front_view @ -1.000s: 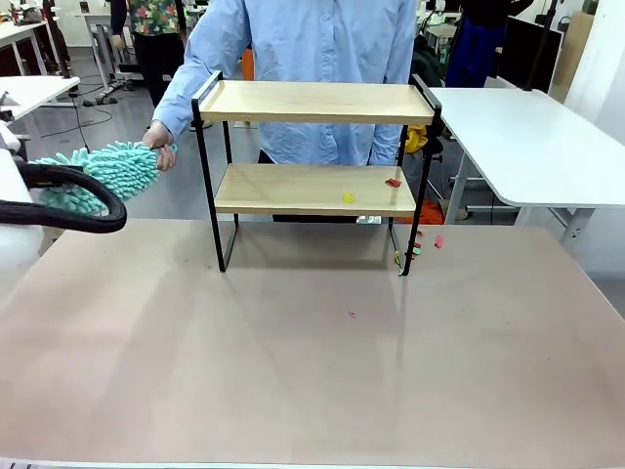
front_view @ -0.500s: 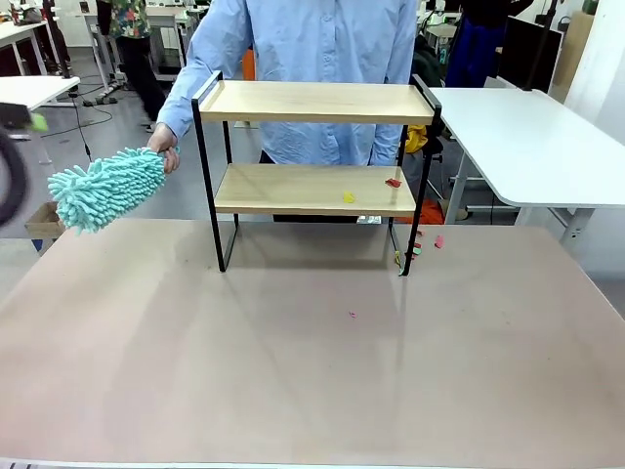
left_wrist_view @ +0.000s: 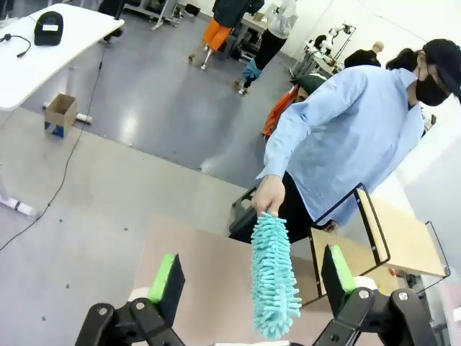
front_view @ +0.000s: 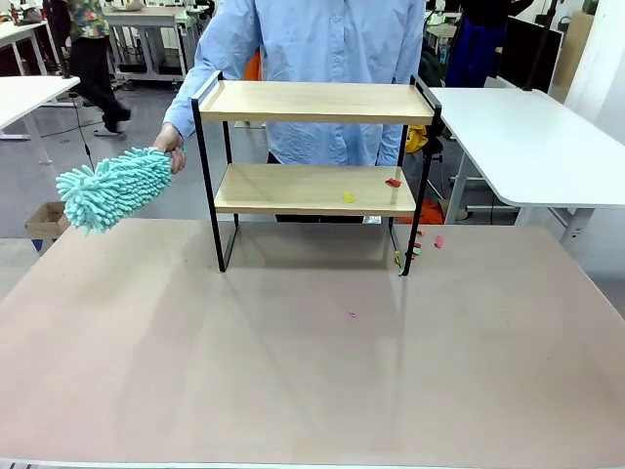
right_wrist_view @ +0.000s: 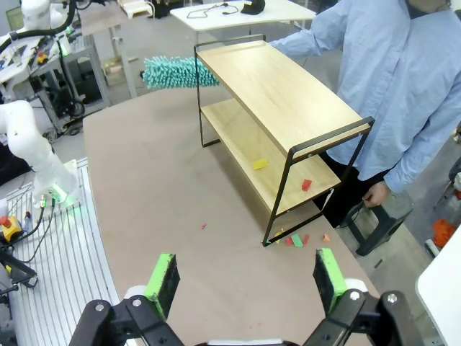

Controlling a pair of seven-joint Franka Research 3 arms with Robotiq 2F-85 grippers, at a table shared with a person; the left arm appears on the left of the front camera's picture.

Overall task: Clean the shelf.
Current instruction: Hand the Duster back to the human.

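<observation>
Shelf [front_view: 314, 147] at worktop far edge: stiff, light, tippy, so grab black end rails. Person's hand [front_view: 172, 156] offers soft duster [front_view: 112, 186]. Your left gripper [left_wrist_view: 251, 282], right gripper [right_wrist_view: 245, 277] both spread, empty.

Both end effectors look the same up close: black angular linkage arms with round silver pivot screws, each finger tipped with a bright green pad. Left end effector [left_wrist_view: 251, 282], right end effector [right_wrist_view: 245, 280]. There's a bit of white housing peeking between the black links at the bottom edge on both. The person [front_view: 312, 68] wears a light blue button-up shirt with long sleeves and cuffs at the wrists, plus a dark cap and black face mask.
</observation>
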